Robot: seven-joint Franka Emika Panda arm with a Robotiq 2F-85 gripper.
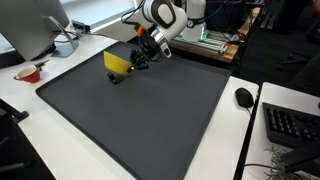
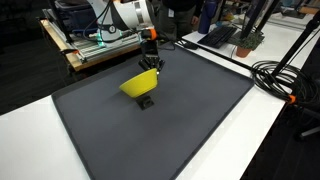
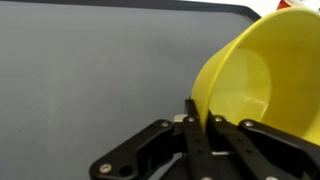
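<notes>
A yellow bowl (image 1: 117, 63) (image 2: 141, 83) hangs tilted above the dark grey mat (image 1: 140, 110) (image 2: 160, 120). My gripper (image 1: 134, 61) (image 2: 152, 66) is shut on the bowl's rim, one finger inside and one outside. In the wrist view the bowl (image 3: 255, 80) fills the right side, with its rim pinched between the black fingers (image 3: 200, 122). A small dark object lies on the mat under the bowl (image 2: 146, 101).
A red cup (image 1: 28, 73) stands on the white table beside a monitor (image 1: 35, 25). A mouse (image 1: 244, 97) and keyboard (image 1: 292, 125) lie by the mat. Cables (image 2: 285, 80) run along the table; a wooden shelf (image 2: 90, 45) stands behind.
</notes>
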